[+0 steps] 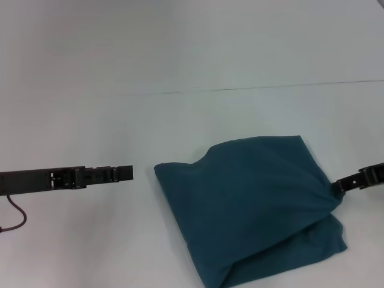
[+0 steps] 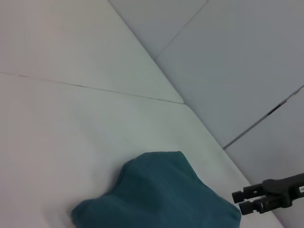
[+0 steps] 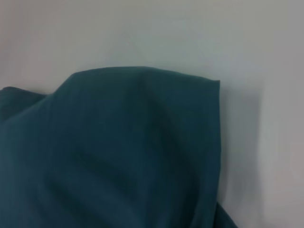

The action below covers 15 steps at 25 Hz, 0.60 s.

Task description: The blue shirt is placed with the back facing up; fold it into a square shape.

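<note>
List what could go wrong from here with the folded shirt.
The right gripper pinches the right edge of the blue shirt, and cloth bunches toward it; pulling away while shut could drag the top layer and undo the fold.

The bundle is lopsided, with a lower layer sticking out at the near right corner; a release now may leave it short of square.

The left gripper hovers off the shirt's left edge, so nothing pins that side.

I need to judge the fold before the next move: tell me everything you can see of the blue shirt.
The blue shirt is a dark teal, soft knit bundle, folded into a rough, skewed square, with layers showing along its near edge. No sleeves, collar or lettering show. It lies on the white table, to the robot's right of centre. The right gripper meets its right edge, where the cloth bunches into a pulled point. The left gripper hangs clear of it.
</note>
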Motion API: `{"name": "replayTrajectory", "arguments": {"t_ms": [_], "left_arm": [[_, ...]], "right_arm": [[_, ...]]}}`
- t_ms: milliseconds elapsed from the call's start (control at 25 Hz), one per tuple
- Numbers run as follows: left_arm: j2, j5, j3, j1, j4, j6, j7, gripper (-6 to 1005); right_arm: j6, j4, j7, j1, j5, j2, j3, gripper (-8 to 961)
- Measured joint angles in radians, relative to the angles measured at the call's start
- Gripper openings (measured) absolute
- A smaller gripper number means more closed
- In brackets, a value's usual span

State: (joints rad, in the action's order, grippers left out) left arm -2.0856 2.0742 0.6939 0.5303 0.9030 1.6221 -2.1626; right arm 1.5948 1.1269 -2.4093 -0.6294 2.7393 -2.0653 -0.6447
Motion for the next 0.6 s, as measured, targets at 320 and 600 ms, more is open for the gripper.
{"name": "replayTrajectory", "arguments": {"t_ms": [320,600], "left_arm": [[0.0,0.025,0.0,0.002,0.0,-0.005,0.001,936],[-0.001,0.026,0.002,0.002,0.001,-0.008,0.004,936]], "right_arm": [[-0.067,-0.052,-0.003,-0.003,-0.001,-0.008,-0.026,739],[-0.081,-0.072,0.006,-0.006,-0.002,-0.011,-0.038,565]]}}
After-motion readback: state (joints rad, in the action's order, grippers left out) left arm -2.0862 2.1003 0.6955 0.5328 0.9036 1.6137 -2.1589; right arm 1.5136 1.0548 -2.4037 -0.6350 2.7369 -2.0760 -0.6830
